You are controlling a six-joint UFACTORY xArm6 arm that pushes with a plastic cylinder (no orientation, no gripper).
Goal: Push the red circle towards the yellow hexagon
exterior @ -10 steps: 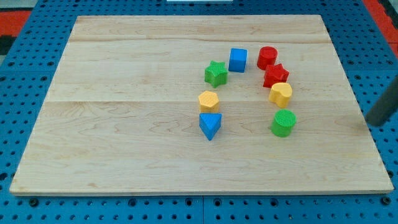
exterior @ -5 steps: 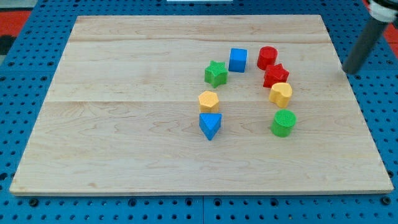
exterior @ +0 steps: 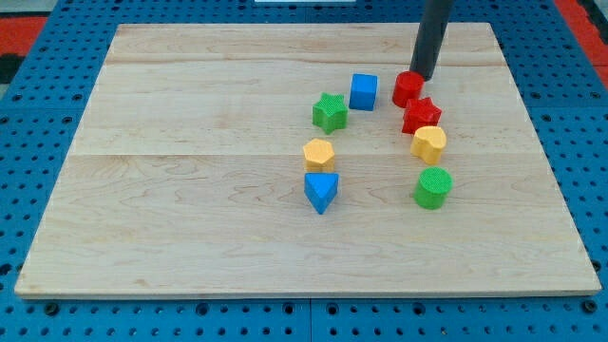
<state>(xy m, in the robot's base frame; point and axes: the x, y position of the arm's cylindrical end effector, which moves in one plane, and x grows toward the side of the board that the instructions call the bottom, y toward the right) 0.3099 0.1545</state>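
since a moment ago my tip (exterior: 423,78) swings in from the view's right, now touching the red circle (exterior: 408,87) at its upper right; no pincer, just a rod; yellow hexagon (exterior: 319,153) lies lower left.

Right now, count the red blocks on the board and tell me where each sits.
2. The red circle sits right of the blue cube, with my tip at its upper right edge; the red star sits just below it. None seems hidden.

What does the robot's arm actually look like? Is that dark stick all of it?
Only a straight, dark grey rod shows, round and plain, with no cables or markings visible. It enters from the view's top, and my tip is a blunt end beside the red circle.
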